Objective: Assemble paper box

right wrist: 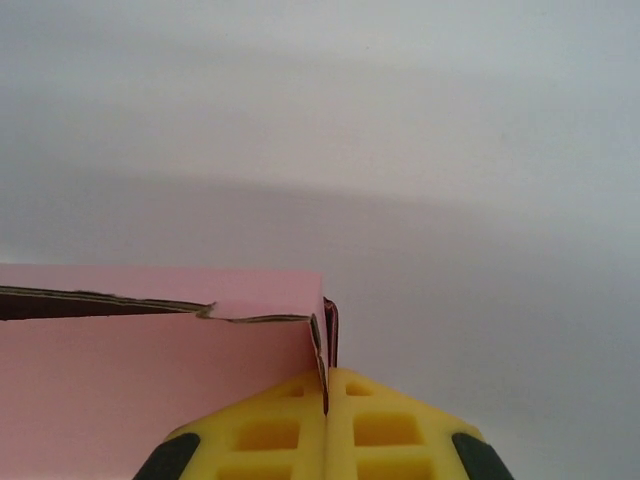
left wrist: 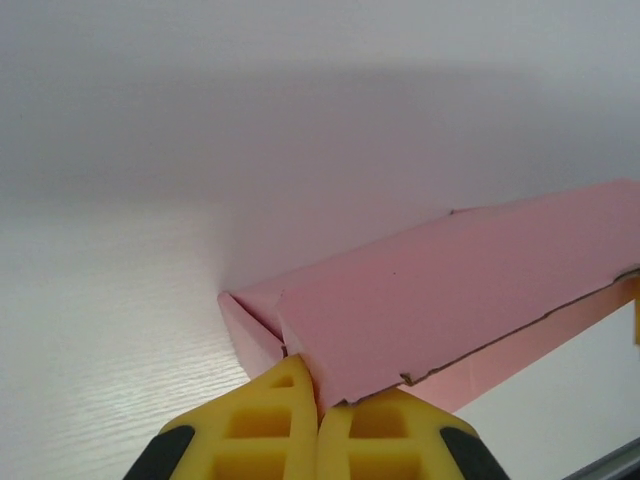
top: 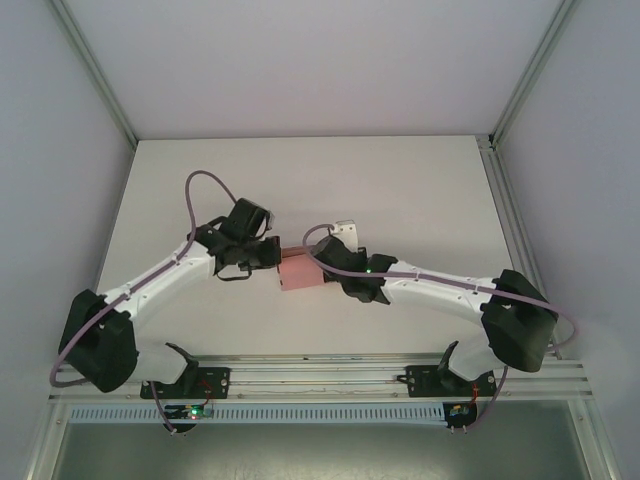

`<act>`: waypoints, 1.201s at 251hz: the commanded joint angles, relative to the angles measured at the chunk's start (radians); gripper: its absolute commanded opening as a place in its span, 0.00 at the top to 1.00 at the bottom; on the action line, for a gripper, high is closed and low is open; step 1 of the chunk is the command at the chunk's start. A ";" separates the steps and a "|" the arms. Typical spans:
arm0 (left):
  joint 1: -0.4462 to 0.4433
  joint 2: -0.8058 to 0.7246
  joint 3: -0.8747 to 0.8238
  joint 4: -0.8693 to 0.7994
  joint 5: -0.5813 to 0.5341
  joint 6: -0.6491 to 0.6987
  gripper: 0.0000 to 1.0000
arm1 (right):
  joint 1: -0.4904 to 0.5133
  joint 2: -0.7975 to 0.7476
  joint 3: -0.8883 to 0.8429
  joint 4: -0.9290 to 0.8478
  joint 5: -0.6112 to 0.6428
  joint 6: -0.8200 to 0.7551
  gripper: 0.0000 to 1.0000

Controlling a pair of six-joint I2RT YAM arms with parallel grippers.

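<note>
A small pink paper box (top: 299, 273) is held up over the white table between my two arms. My left gripper (top: 272, 258) is at the box's left end. In the left wrist view its yellow fingers (left wrist: 280, 415) are shut on a thin card edge at the corner of the paper box (left wrist: 450, 290). My right gripper (top: 335, 275) is at the box's right end. In the right wrist view its yellow fingers (right wrist: 270, 425) are shut on the thin end wall of the paper box (right wrist: 150, 370), whose top flap edge shows as a torn-looking line.
The white table (top: 300, 180) stretches behind the box to the back wall. An aluminium rail (top: 320, 375) runs along the near edge by the arm bases. Grey walls stand left and right.
</note>
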 commanded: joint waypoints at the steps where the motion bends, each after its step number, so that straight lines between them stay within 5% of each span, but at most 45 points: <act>1: -0.066 0.015 -0.110 -0.065 -0.029 -0.170 1.00 | 0.039 0.050 -0.061 -0.068 -0.032 0.055 1.00; 83: -0.173 -0.002 -0.295 0.047 -0.162 -0.022 1.00 | 0.058 0.019 -0.191 0.118 -0.021 -0.007 1.00; 176: -0.204 -0.070 -0.422 0.139 -0.169 -0.056 0.98 | 0.060 0.014 -0.248 0.182 0.015 -0.063 1.00; 244: -0.203 -0.209 -0.302 0.135 -0.103 -0.113 0.69 | 0.086 -0.005 -0.218 0.158 0.059 -0.052 1.00; 260: -0.203 -0.225 -0.261 0.082 -0.150 -0.139 0.51 | 0.094 0.000 -0.213 0.158 0.071 -0.046 1.00; 285: -0.203 -0.244 -0.228 0.048 -0.175 -0.168 0.50 | 0.097 0.004 -0.207 0.154 0.080 -0.043 1.00; 301: -0.203 -0.258 -0.220 0.057 -0.164 -0.198 0.22 | 0.103 0.007 -0.201 0.138 0.091 -0.035 1.00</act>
